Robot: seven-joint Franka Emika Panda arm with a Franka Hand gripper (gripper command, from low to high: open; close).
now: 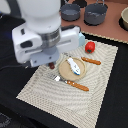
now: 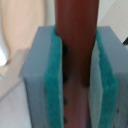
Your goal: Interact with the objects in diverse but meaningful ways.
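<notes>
Just past the edge of the round tan plate (image 1: pixel 70 67), on the exterior view's left side of it, we see the arm's hand (image 1: pixel 51 64) held low above the striped woven placemat (image 1: pixel 50 90). In the wrist view the two teal-lined pads (image 2: pixel 52 75) are drawn in tight against the dark brown sausage-like stick (image 2: pixel 77 55), which lies roughly level between them; only its tip shows under the hand in the exterior view. So we have the stick clamped, and whether its tip touches the mat we cannot tell.

The white-and-blue fish-like piece (image 1: pixel 73 65) lies on the plate. The red tomato-like ball (image 1: pixel 90 47) sits near the mat's far edge, and the light blue carton-shaped block (image 1: pixel 81 38) peeks out just behind the arm. A wooden-handled fork (image 1: pixel 74 84) lies on the near side of the plate and another wooden-handled utensil (image 1: pixel 91 61) on the far side.

We judge the step in hand to be carrying the stick to a sensible resting place, most likely the plate. To do it well we should keep the grip firm, lift enough to clear the plate's rim, and travel slowly so the stick does not swing. We should pick a bare patch beside the fish piece, lower until the stick meets the plate, then let go gently, expecting the stick to roll.
</notes>
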